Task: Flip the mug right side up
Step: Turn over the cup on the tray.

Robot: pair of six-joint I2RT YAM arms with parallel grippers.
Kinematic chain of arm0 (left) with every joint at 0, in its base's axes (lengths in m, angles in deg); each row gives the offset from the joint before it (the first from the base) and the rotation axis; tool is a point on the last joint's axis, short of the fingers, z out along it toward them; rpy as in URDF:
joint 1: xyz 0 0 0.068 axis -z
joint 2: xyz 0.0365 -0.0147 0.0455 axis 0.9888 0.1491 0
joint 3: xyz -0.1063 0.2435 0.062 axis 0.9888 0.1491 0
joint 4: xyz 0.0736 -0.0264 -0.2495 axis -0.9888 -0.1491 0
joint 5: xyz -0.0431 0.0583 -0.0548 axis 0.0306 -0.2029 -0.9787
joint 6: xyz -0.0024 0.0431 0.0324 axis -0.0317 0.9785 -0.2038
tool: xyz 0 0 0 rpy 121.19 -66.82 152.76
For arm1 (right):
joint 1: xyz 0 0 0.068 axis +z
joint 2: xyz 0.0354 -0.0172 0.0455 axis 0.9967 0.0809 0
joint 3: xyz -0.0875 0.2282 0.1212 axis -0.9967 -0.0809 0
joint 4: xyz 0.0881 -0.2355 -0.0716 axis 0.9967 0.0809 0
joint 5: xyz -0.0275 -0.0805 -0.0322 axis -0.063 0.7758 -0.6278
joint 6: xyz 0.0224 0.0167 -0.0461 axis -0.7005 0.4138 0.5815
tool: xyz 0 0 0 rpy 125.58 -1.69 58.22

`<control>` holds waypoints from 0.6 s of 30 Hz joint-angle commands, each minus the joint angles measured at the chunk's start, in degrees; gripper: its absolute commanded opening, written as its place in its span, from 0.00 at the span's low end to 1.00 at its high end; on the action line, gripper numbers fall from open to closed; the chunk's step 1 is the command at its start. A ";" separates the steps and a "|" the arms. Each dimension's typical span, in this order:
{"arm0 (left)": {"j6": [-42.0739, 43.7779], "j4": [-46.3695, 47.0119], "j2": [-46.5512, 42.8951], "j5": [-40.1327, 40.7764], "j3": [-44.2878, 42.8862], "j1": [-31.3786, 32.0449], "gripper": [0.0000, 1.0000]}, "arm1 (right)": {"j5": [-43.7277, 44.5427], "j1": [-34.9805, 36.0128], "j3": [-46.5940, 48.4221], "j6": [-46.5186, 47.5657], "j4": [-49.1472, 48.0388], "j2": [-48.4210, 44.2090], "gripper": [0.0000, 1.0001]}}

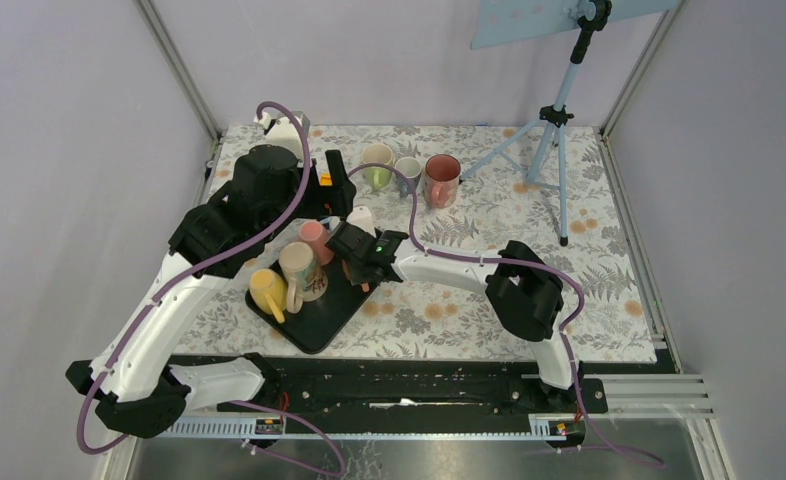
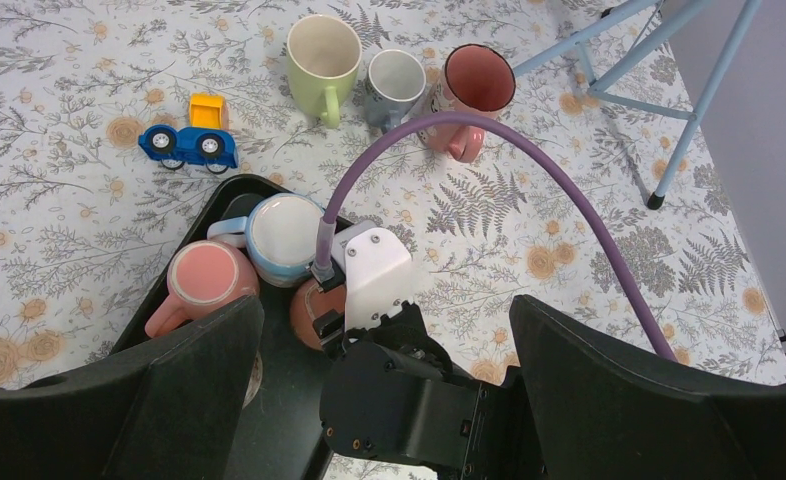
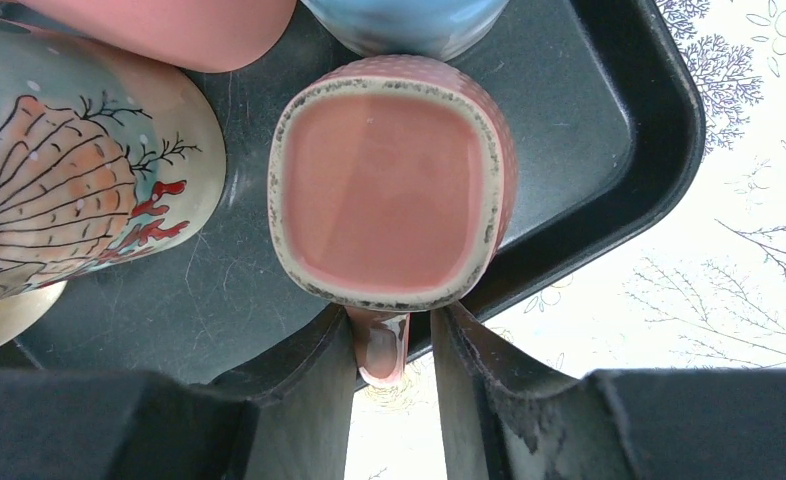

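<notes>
top view, centre: right pincer (image 1: 361,268) hangs low over the red mug (image 3: 389,180), which sits base-up on the black tray (image 3: 609,150), close to the tray's right rim.

right wrist view, bottom centre: the mug's handle (image 3: 381,352) juts out past the rim and lies btwn the pincer's two fingers (image 3: 304,385). pincer is spread a little. one finger looks abt touching the handle, while a sliver of the floral counter (image 3: 749,300) shows btwn the handle and the other finger, so no firm pinch is seen.

left of that frame: a shell-print mug (image 3: 79,190) sits just beside the red mug, dark tray showing btwn them.

left wrist view, lower left: a pink mug (image 2: 204,280) and a blue-and-white mug (image 2: 284,235) crowd the same tray, touching each other. a yellow mug (image 1: 267,290) sits at the tray's left end in the top view.

left pincer (image 2: 384,320) hovers above the tray w/ fingers spread wide, pinching nothing.

upper part of the left wrist view: three mugs stand mouth-up in a row on the counter, well apart from the tray: green mug (image 2: 324,55), grey mug (image 2: 394,80), dark pink mug (image 2: 477,85). upper left: a blue toy truck (image 2: 191,140) near the tray's corner. upper right: legs of a blue tripod (image 2: 669,90).
</notes>
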 commanded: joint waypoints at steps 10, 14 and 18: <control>0.09 2.42 -1.00 -0.67 -0.02 -0.20 0.99 | 2.66 0.95 1.79 0.16 0.79 1.39 0.36; 0.13 2.42 -0.93 -0.69 -0.16 -0.19 0.99 | 2.61 1.17 1.78 -0.17 0.74 1.83 0.36; 0.01 2.42 -0.81 -0.87 -0.24 -0.18 0.99 | 2.89 1.26 1.52 -0.23 0.74 1.68 0.36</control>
